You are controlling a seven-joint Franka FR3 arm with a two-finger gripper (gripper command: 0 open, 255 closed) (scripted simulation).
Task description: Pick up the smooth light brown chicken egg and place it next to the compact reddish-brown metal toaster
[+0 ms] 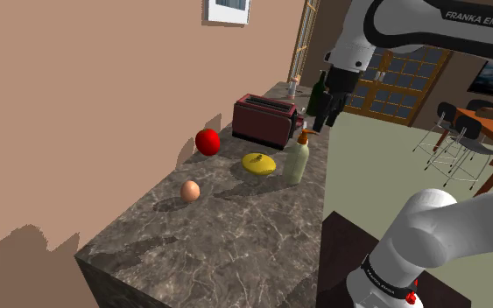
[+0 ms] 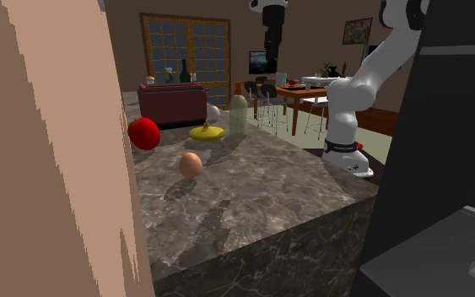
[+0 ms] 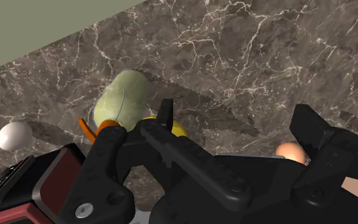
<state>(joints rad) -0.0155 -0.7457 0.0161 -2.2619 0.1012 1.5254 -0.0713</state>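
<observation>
Egg: the light brown one of two, lying loose on the dark marble counter, well apart from the dark red toaster, with a round red fruit between them. Gripper: fingers spread and empty, hanging high over the toaster end of the counter, so the pick-up is evidently not yet begun.
</observation>
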